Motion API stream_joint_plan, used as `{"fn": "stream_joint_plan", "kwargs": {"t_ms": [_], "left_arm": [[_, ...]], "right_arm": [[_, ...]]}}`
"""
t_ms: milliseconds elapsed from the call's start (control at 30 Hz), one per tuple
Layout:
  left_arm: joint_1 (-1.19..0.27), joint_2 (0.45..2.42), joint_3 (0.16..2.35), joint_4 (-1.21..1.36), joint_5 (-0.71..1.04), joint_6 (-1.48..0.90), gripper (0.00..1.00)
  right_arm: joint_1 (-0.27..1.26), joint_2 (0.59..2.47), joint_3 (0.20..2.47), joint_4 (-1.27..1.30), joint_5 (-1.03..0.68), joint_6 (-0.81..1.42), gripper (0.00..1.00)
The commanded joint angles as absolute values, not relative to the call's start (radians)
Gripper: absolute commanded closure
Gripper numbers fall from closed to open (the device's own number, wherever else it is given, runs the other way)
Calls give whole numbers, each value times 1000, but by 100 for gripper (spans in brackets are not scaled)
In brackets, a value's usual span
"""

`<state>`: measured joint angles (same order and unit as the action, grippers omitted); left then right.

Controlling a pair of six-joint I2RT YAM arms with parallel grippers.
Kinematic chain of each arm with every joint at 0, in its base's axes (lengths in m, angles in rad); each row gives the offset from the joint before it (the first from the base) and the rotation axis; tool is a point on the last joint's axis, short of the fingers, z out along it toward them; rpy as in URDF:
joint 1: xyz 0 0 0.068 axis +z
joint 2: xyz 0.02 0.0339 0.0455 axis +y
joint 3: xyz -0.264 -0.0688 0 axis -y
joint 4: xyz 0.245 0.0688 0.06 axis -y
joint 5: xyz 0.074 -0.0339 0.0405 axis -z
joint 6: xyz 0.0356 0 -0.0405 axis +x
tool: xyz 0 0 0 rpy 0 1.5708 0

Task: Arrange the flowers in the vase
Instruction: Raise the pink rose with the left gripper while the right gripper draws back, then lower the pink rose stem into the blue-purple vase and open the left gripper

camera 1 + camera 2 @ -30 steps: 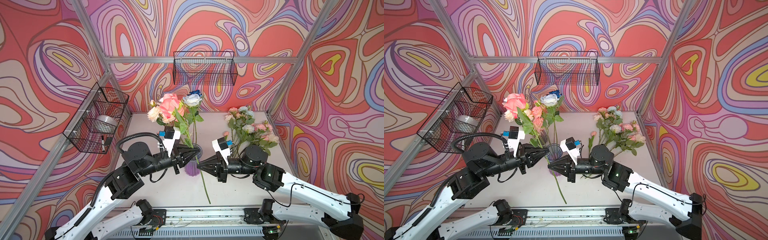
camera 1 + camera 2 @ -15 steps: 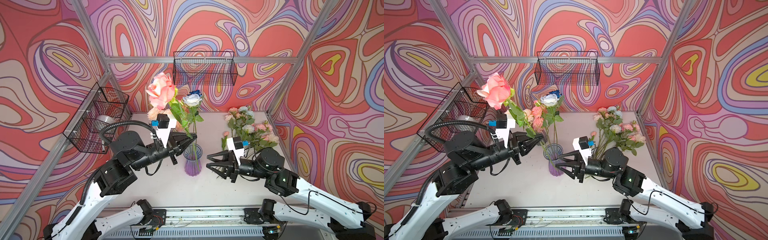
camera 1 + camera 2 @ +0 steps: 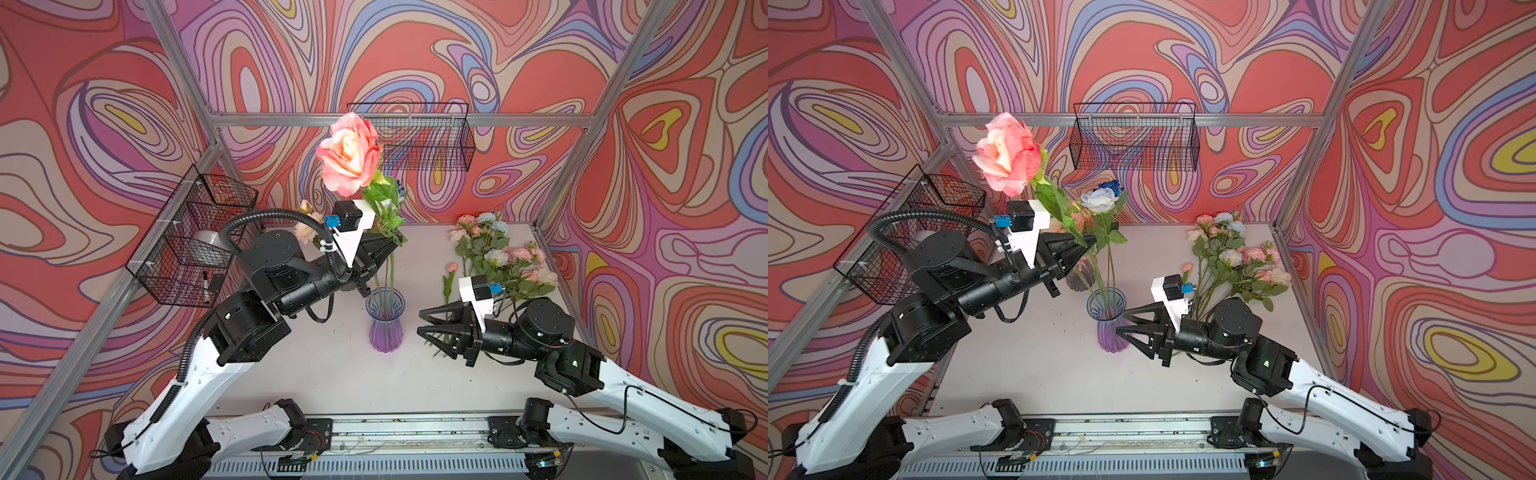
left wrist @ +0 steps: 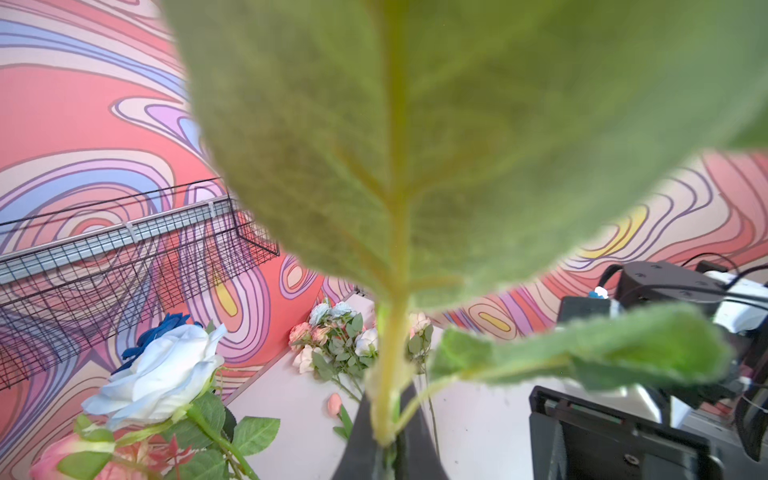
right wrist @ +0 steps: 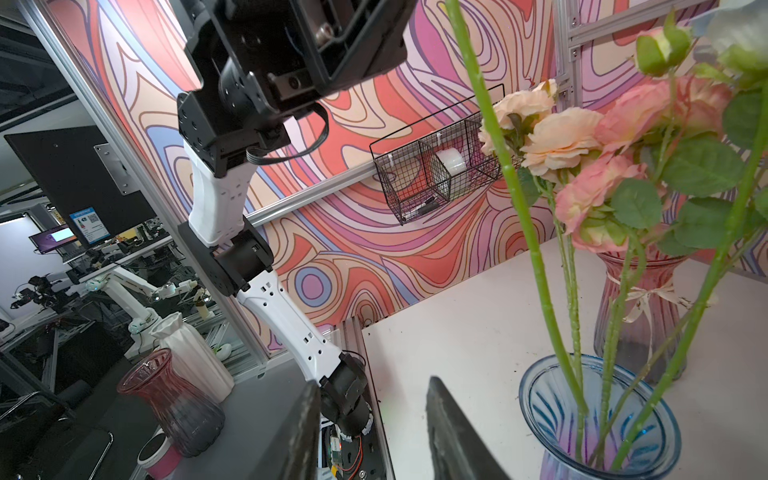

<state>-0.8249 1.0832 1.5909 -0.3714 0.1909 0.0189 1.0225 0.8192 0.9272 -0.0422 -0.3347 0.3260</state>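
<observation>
The pink rose (image 3: 351,160) stands high above the clear vase (image 3: 385,328) at mid-table, its stem reaching down into the mouth. Open table (image 3: 332,374) lies between the vase and the front edge. Loose flowers (image 3: 494,257) fill the back right corner. The left gripper (image 3: 397,244), up high, pinches the stem. The right gripper (image 3: 419,321), low beside the vase, is spread and empty.

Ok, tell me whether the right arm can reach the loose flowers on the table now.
Probably yes. The right gripper is open and empty, and the loose flowers lie beside its wrist with nothing between; it points at the vase, so it must turn round.
</observation>
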Motion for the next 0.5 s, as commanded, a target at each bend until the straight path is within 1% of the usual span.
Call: {"fn": "stream_joint_plan", "kwargs": {"t_ms": [0, 267, 367, 467], "left_arm": [[-824, 1075, 1500, -324, 129, 66, 100], [-821, 1064, 1249, -184, 106, -52, 100], [-820, 1082, 1204, -179, 91, -90, 100], [-820, 1108, 1197, -228, 49, -122, 100]], "right_arm": [[1027, 794, 911, -54, -316, 314, 57], [1027, 782, 902, -66, -296, 308, 57], [1026, 776, 896, -65, -295, 311, 57], [1027, 767, 887, -64, -288, 313, 57]]}}
